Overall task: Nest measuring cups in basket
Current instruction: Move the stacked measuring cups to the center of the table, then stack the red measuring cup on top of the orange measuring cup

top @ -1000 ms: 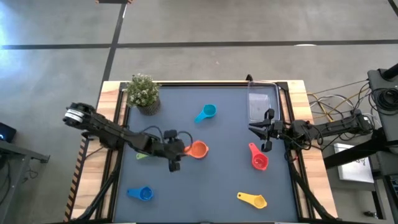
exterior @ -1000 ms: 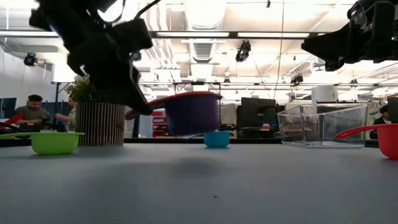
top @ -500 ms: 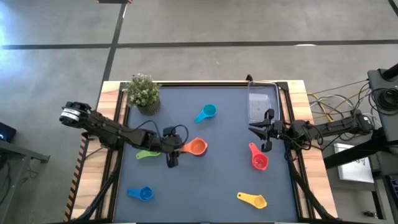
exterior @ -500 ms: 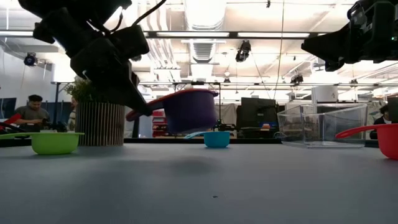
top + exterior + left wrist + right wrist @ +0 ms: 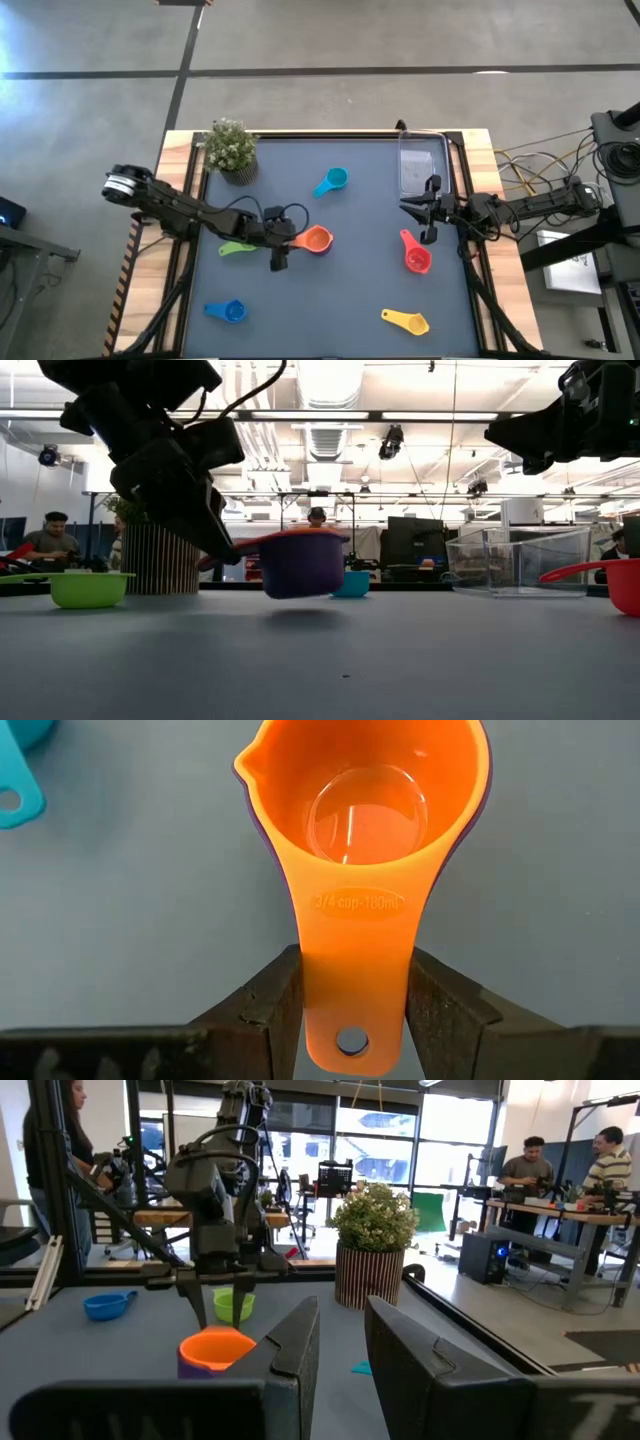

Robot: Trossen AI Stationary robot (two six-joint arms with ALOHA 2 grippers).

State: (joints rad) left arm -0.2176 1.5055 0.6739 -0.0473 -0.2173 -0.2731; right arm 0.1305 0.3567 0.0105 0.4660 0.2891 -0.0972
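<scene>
My left gripper [image 5: 280,245] is shut on the orange measuring cup [image 5: 316,239], which sits nested in the purple cup [image 5: 300,567] over the table's middle. The green cup [image 5: 238,248] lies just left of that gripper. The light blue cup [image 5: 332,181], blue cup [image 5: 228,311], red cup [image 5: 414,255] and yellow cup [image 5: 407,321] rest on the mat. The clear basket [image 5: 422,165] stands at the far right with nothing in it. My right gripper [image 5: 428,212] hovers open between the basket and the red cup. My left gripper pinches the orange cup's flat handle [image 5: 355,982] near its free end, one finger [image 5: 268,1015] on each side edge. It comes from the table's left, slanting down, along the handle. The nested pair hangs upright just above the mat; the purple cup's handle is hidden beneath.
A small potted plant [image 5: 231,150] stands at the far left corner. Wooden table rims frame the dark mat [image 5: 350,290]. Open mat lies between the nested pair and the basket. People sit at desks in the room beyond.
My left gripper has come down, lowering the nested orange and purple cups a little closer to the mat, still upright and still held. The right arm has kept still.
</scene>
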